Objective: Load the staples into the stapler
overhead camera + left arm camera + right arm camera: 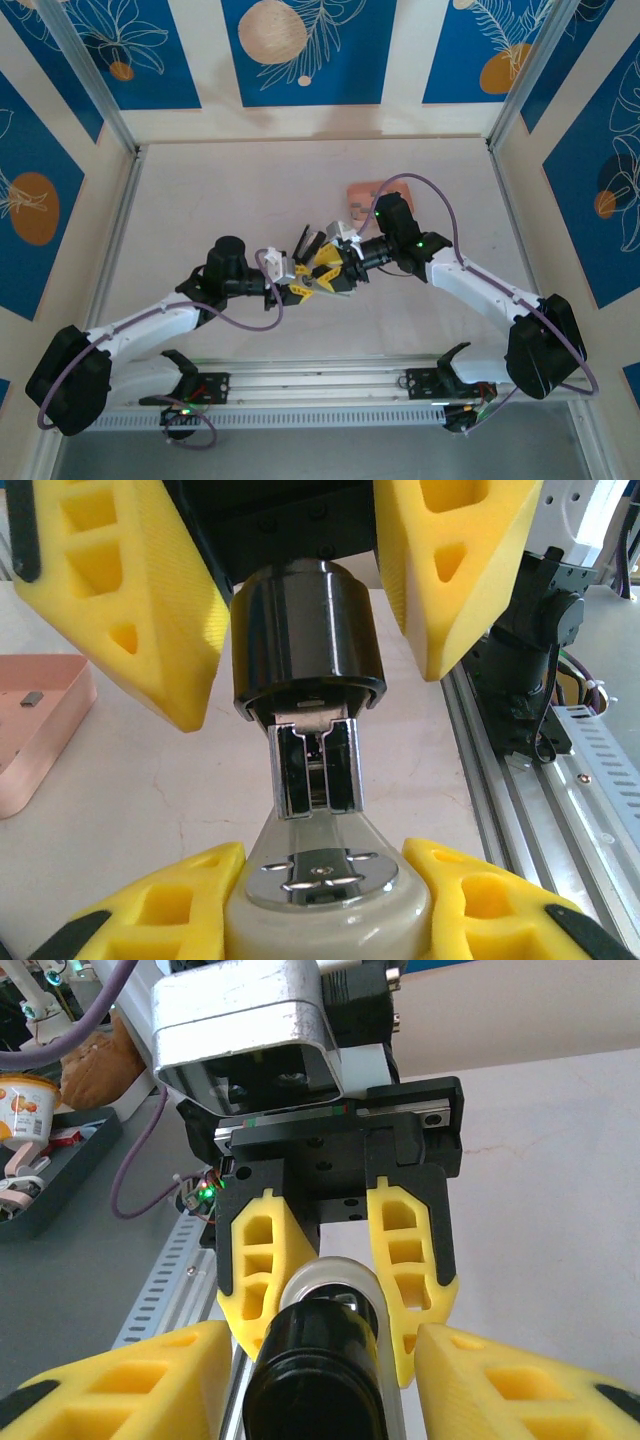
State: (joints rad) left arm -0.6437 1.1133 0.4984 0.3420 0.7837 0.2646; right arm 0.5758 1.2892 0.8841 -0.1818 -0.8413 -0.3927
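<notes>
White table (200, 200): left gripper (322, 858) clamped the cream-and-black stapler (310, 650) mid-table. Right gripper (320, 1345) flanked its black top, grip unclear. Salmon-pink tray (362, 193) behind held dull-grey staples (31, 698). Judgement: hold the magazine steady and open.

Tray (358, 192) behind stapler (305, 630), slightly right; staples (31, 698) in tray.

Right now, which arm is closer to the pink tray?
The right. The right arm has its wrist just beside the pink tray, at its near right corner; the left arm is well short of it, closer to the bases and to its left.
</notes>
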